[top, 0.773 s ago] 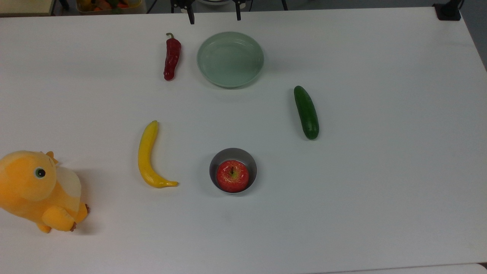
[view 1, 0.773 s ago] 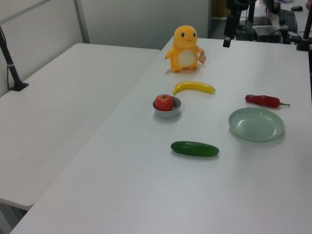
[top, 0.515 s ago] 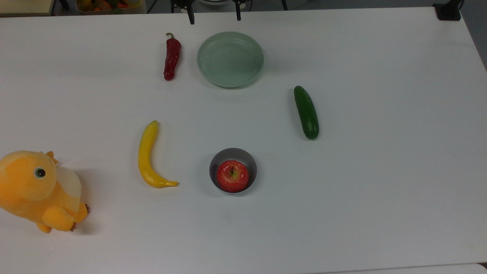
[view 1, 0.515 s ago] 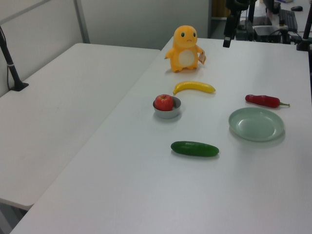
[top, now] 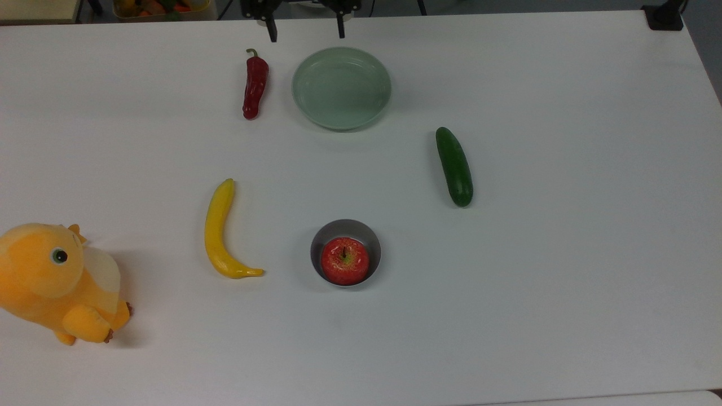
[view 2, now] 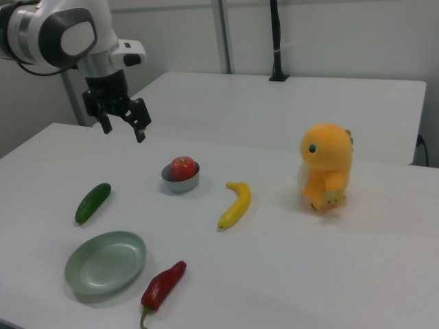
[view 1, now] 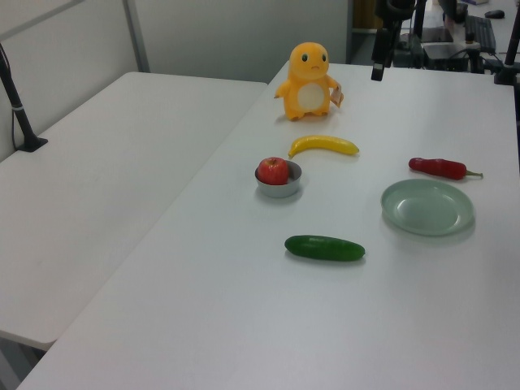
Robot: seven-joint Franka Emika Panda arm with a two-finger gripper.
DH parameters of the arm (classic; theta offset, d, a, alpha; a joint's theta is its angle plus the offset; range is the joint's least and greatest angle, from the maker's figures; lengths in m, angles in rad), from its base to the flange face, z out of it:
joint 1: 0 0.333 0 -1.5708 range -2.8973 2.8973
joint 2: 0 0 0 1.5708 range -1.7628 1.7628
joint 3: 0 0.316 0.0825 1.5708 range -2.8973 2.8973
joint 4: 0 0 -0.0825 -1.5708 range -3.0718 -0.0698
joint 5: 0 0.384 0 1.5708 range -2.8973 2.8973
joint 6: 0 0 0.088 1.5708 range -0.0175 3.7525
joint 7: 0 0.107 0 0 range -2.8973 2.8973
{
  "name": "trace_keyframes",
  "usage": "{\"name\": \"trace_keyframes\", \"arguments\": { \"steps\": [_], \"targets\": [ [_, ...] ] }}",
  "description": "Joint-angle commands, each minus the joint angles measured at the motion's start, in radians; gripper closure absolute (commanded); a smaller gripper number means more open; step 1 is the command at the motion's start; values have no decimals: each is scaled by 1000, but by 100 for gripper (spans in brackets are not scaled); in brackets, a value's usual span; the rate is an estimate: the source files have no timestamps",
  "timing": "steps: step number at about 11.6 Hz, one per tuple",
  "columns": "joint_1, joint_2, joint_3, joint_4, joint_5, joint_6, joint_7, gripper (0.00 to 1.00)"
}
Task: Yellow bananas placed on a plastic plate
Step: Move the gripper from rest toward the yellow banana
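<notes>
White tabletop (top: 536,282) carries all the things, and the black two-finger gripper (view 2: 123,123) hangs high above it with its fingers spread wide and nothing between them. In the top view, the round pale green plastic plate (top: 341,87) lies just below the gripper, and the long curved yellow banana (top: 221,231) rests well apart, nearer and to the left. I judge that the smooth curved banana may roll or slip from a grip taken off its middle. The right view shows the gripper's height; the top view does not.
</notes>
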Motion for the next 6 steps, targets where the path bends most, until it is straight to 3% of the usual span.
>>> {"name": "trace_keyframes", "arguments": {
  "steps": [1, 3, 6],
  "targets": [
    [2, 52, -81, 74, 24, 28, -81, 0],
    [-6, 110, -118, 123, 18, 34, -114, 0],
    [-59, 222, -119, 185, 16, 180, -115, 0]
  ]
}}
